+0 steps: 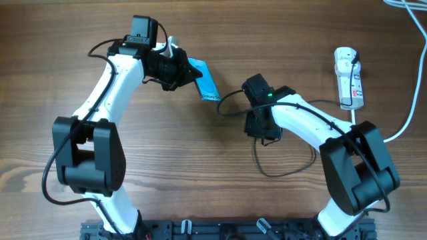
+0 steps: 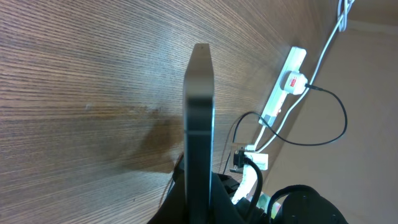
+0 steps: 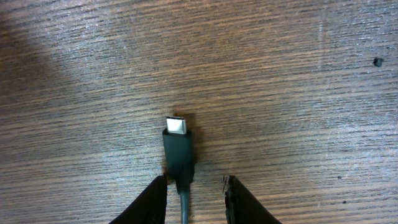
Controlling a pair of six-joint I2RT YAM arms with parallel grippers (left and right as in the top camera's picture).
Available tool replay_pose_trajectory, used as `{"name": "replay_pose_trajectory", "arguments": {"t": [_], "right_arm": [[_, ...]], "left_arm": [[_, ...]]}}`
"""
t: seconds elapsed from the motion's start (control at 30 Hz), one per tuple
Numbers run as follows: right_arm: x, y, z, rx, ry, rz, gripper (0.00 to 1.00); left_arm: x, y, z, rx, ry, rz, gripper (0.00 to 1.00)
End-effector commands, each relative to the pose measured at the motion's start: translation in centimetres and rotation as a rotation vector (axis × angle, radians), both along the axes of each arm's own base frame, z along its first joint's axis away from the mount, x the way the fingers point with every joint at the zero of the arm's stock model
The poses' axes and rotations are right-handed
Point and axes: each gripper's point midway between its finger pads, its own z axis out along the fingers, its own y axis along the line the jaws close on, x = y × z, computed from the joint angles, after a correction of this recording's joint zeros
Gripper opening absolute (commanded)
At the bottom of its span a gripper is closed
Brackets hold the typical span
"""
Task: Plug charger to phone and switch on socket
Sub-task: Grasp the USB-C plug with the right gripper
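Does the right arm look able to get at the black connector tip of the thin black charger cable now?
Probably yes. The black connector tip lies on the bare wooden table inside the open right gripper, with nothing over it.

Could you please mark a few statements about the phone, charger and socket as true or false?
1. The left gripper holds the phone. True.
2. The charger is plugged into the phone. False: its tip is bare, by the right gripper, away from the phone.
3. The socket lies on the right arm's side. True.
4. The phone rests on the socket. False: they are well apart.
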Motion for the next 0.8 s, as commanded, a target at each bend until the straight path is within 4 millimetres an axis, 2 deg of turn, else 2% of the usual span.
{"name": "replay_pose_trajectory", "arguments": {"t": [0.0,0.1,0.47,0.77], "right_arm": [[-1.01,0.19,-0.92,-0.027,0.025,0.026,0.31],[-0.92,0.11,-0.92,-0.051,0.01,0.004,0.29],[-0.57,-0.09,-0.92,-0.065,-0.007,0.004,0.3],[-1.16,-0.18,-1.64,-0.056,0.002,0.023,0.3]], "left_arm": [[-0.11,-0.24,1.41,-0.013,-0.045,-0.02,0.04],[-0.12,-0.25,1.41,-0.014,-0.045,-0.02,0.04],[-0.25,-0.23,1.36,-0.013,-0.038,-0.02,0.04],[-0.39,-0.2,1.3,-0.012,-0.03,-0.02,0.04]]}}
